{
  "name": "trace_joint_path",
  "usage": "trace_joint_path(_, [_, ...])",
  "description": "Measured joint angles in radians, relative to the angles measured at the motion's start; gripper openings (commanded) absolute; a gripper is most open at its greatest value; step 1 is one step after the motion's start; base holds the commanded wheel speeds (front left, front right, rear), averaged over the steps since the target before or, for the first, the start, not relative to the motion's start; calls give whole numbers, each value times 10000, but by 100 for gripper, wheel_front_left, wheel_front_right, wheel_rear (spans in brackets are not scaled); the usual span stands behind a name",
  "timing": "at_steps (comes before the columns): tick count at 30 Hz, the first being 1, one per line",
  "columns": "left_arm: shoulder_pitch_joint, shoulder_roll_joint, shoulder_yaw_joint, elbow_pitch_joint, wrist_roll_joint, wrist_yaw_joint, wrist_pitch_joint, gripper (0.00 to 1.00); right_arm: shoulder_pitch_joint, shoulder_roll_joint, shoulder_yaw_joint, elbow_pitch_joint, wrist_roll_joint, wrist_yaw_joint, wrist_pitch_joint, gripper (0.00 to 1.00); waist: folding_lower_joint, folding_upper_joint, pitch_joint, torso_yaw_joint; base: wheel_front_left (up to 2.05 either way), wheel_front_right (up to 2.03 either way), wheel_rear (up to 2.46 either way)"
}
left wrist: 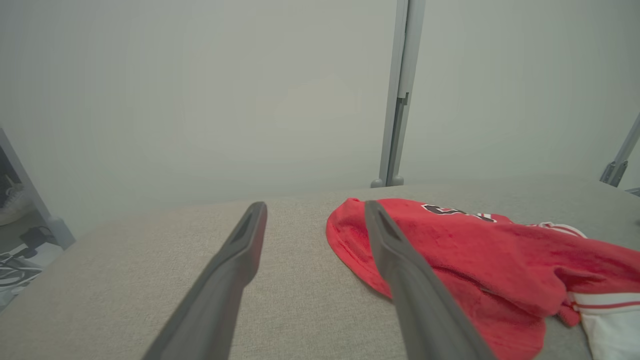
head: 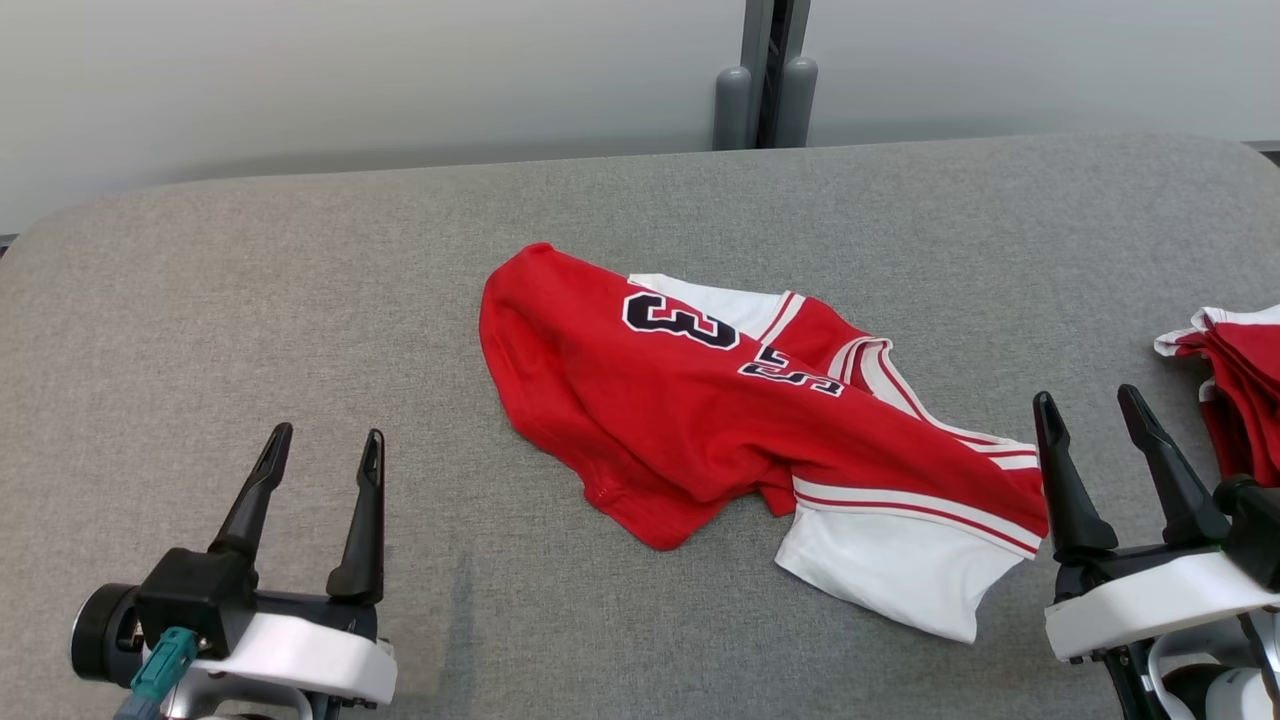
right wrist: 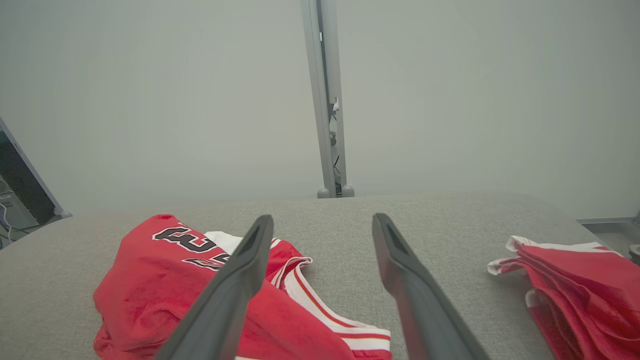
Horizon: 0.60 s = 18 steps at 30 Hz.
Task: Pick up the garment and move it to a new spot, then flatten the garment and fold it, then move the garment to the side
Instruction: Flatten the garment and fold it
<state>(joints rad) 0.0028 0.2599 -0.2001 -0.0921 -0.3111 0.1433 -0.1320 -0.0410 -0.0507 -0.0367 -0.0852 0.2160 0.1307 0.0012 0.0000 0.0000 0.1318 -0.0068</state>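
A crumpled red-and-white jersey (head: 690,420) is lying mid-frame on the grey worktop (head: 200,300) in the head view. At lower left, the left gripper (head: 329,434) is holding its jaws spread and empty, well apart from the jersey. At lower right, the right gripper (head: 1085,395), jaws likewise released, is sitting just beside the jersey's striped edge.

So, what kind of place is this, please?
Probably a robot test lab set up for folding clothes: a grey padded table, pale wall panels joined by a grey post, one crumpled red jersey and a stack of folded jerseys on the right.
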Motion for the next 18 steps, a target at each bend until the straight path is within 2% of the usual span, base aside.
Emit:
trace_joint_path(3, [-90, 56, -104, -12, 2, -31, 163, 100, 0, 0, -13, -46, 21, 0, 2, 100, 0, 0, 50, -18, 0, 0, 0])
trace_joint_path(6, [-508, 127, -353, 100, -29, -305, 575, 100, -8, 2, 33, -79, 33, 0, 31, 100, 0, 0, 175, -57, 0, 0, 0])
trace_joint_path(13, [-1455, -2, -1471, 1087, -531, -1398, 2182, 100, -159, 6, 196, -79, 138, 0, 73, 100, 0, 0, 586, -380, 0, 0, 0])
trace_joint_path(14, [-1678, -58, -1733, 1440, -633, -1668, 2525, 100, -225, 6, 278, -65, 159, 0, 67, 100, 0, 0, 725, -519, 0, 0, 0])
trace_joint_path(18, [-2097, -198, -2071, 2161, -857, -2034, 2980, 100, -358, 6, 393, 25, 272, 0, -35, 100, 0, 0, 1032, -805, 0, 0, 0])
